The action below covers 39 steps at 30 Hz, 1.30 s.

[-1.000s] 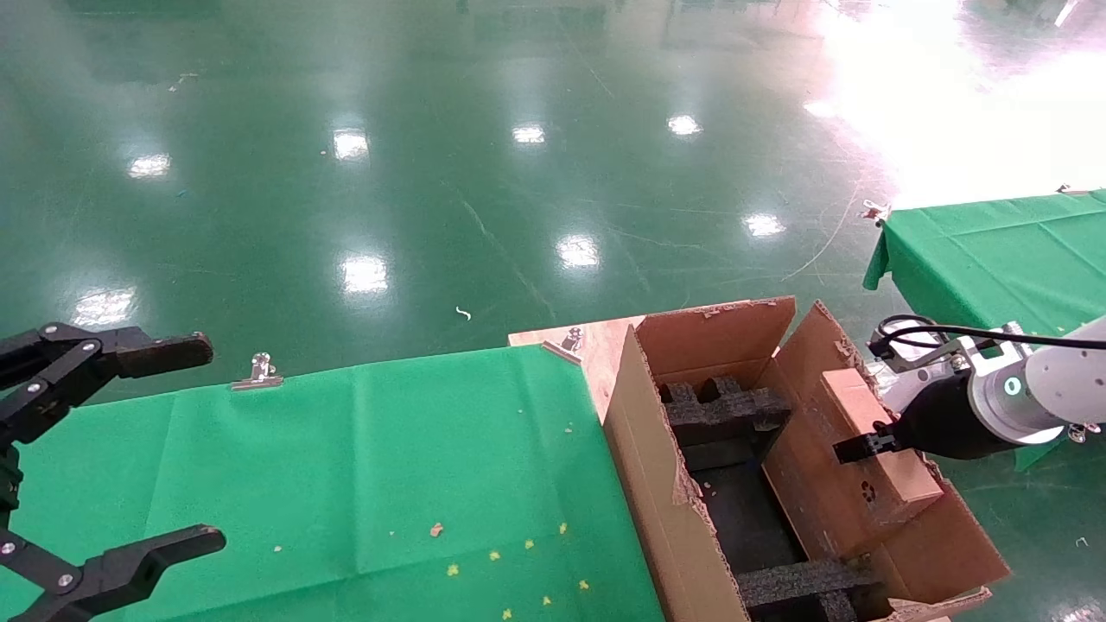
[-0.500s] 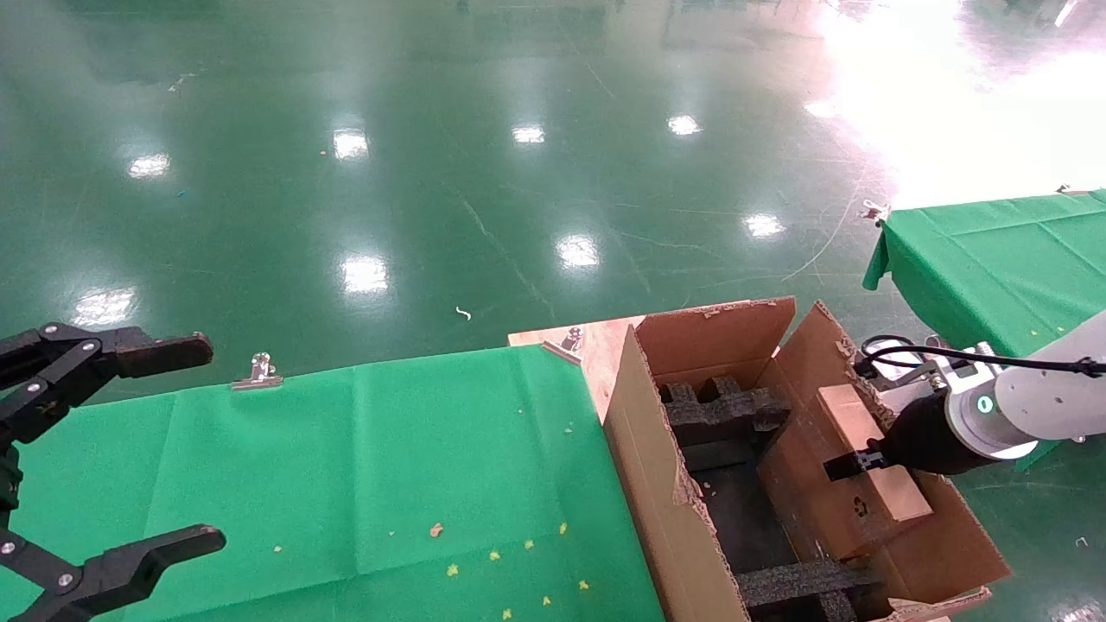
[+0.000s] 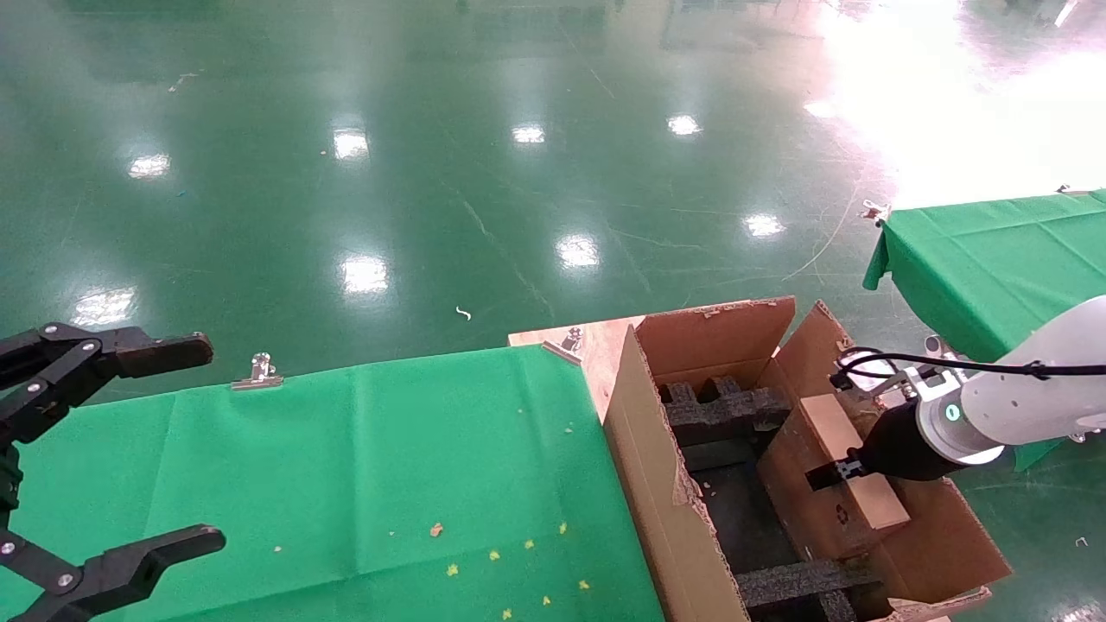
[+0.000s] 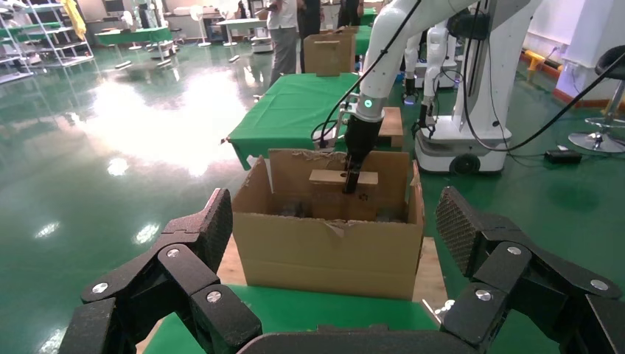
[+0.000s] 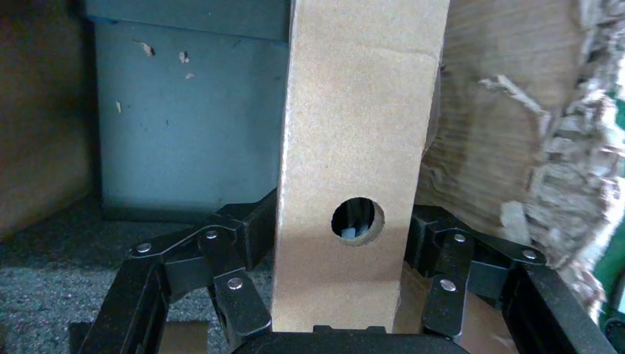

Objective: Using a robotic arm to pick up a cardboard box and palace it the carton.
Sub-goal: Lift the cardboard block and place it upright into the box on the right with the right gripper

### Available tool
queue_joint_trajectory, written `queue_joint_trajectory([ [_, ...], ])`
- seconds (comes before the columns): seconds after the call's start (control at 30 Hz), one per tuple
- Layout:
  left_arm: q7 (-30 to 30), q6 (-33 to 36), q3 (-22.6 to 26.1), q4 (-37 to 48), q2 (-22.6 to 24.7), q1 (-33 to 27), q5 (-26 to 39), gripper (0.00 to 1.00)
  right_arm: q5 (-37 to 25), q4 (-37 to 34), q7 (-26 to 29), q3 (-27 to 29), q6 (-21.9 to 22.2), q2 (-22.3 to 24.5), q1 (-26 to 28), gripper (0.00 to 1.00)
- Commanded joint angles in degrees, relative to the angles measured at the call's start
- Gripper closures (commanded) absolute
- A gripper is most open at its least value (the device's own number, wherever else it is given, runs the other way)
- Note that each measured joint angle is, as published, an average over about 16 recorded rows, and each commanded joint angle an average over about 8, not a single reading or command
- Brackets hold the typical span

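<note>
The small flat cardboard box (image 3: 829, 428) stands on edge, part way down inside the open carton (image 3: 644, 449) near its right wall. The white robotic arm's right gripper (image 3: 834, 473) is shut on it from the right. In the right wrist view the box (image 5: 354, 133) fills the space between the black fingers (image 5: 236, 243), with its round hole facing the camera. Black foam blocks (image 3: 726, 410) lie at the carton's ends. The left wrist view shows the box (image 4: 324, 177) inside the carton, below the top of its back flap. My left gripper (image 3: 207, 445) hangs open far to the left.
A green-covered table (image 3: 346, 466) adjoins the carton's left side, with a metal clip (image 3: 257, 371) on its far edge. A second green table (image 3: 994, 259) stands behind the right arm. The carton's flaps stand tall and ragged. The shiny green floor lies beyond.
The right gripper has carried the cardboard box down, deeper into the carton. The left gripper has not moved.
</note>
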Motion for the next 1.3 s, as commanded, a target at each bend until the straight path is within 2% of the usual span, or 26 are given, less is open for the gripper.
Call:
queue_joint_trajectory([
  [0.03, 0.0, 0.0, 0.0, 0.0, 0.0, 0.0, 0.0, 0.0, 0.6, -0.8, -0.7, 0.3, 0.1, -0.5, -0.8, 1.0],
  [0.7, 0.0, 0.0, 0.0, 0.0, 0.0, 0.0, 0.0, 0.0, 5.2, -8.7, -7.3, 2.6, -1.0, -4.1, -6.9, 1.0],
  [0.73, 0.0, 0.0, 0.0, 0.0, 0.0, 0.0, 0.0, 0.0, 5.4, -8.9, -7.5, 2.7, -1.0, -4.1, -7.0, 0.96],
  [0.77, 0.0, 0.0, 0.0, 0.0, 0.0, 0.0, 0.0, 0.0, 5.5, -9.1, -7.7, 2.8, -1.1, -4.2, -7.1, 0.88],
  [0.97, 0.0, 0.0, 0.0, 0.0, 0.0, 0.0, -0.1, 0.0, 6.3, -9.8, -8.2, 3.4, -1.6, -4.4, -7.5, 0.13],
  [1.0, 0.0, 0.0, 0.0, 0.0, 0.0, 0.0, -0.1, 0.0, 6.4, -9.9, -8.3, 3.5, -1.6, -4.4, -7.5, 0.05],
  [1.03, 0.0, 0.0, 0.0, 0.0, 0.0, 0.0, -0.1, 0.0, 6.5, -9.9, -8.3, 3.5, -1.6, -4.4, -7.5, 0.0],
  [1.3, 0.0, 0.0, 0.0, 0.0, 0.0, 0.0, -0.1, 0.0, 6.3, -9.7, -8.2, 3.3, -1.7, -4.3, -7.4, 0.0],
])
